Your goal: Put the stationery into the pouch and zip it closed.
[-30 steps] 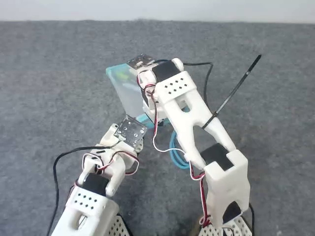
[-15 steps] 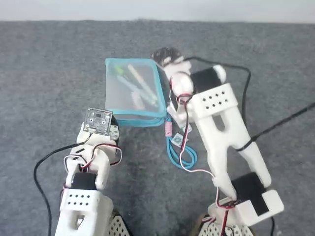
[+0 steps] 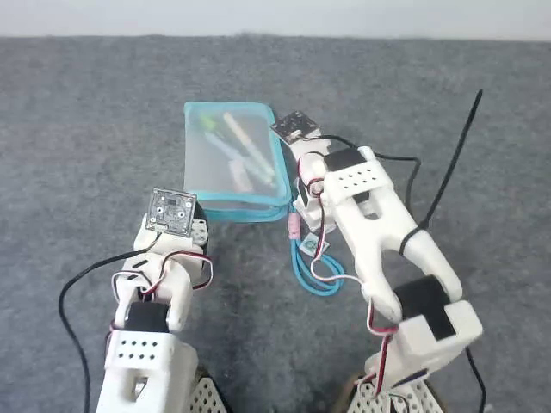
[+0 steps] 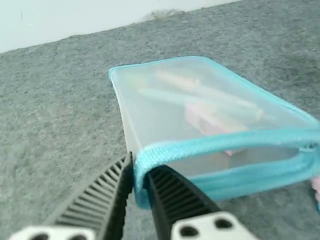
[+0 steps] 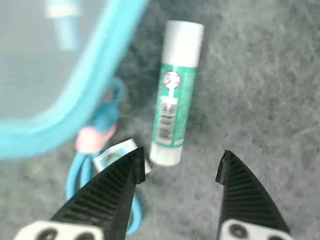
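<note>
Pinches the pouch (image 4: 200, 115) by the teal zip edge at the corner nearest the left arm, with the left fingers (image 4: 102, 192) closed tight on it exactly as half a second ago. Keeps the pouch flat on the counter (image 3: 86, 129), pens (image 3: 245, 146) visible through the clear side, where a second ago had it tipped up on edge beneath the right arm. Has pulled the right arm back off the pouch and dropped its wrist beside the pouch's right edge. Holds the right fingers (image 5: 107, 192) spread wide and empty, poised to either side of one end of a glue stick (image 5: 176, 117) on the counter just beside the pouch, near the blue cord (image 3: 314, 271) trailing from the pouch's near right corner. Reads as a switch from handling the pouch to fetching a loose item: pens already inside, glue stick not yet. Calls next for lowering and closing on the stick, then carrying it to the pouch mouth. Cannot tell whether the zip stands open enough for that. Risks rolling the round stick away, or snagging the cord on closing.
</note>
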{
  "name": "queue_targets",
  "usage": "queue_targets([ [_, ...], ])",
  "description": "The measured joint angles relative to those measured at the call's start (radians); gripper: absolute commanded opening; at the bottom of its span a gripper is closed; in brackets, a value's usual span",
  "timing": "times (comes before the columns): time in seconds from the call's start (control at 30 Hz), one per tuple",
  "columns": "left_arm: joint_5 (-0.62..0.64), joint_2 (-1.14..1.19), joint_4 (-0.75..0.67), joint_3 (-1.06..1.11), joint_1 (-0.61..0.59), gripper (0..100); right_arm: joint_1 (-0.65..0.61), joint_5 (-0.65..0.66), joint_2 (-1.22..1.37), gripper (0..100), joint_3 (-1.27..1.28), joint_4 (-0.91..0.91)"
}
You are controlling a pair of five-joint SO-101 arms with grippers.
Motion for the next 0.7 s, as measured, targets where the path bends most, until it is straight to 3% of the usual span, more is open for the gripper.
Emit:
queue_targets([
  [0.47,0.000,0.000,0.000,0.000,0.000,1,0.018,0.000,0.124,23.3,0.000,-0.081],
  [0.7,0.000,0.000,0.000,0.000,0.000,1,0.029,0.000,0.153,12.0,0.000,-0.097],
])
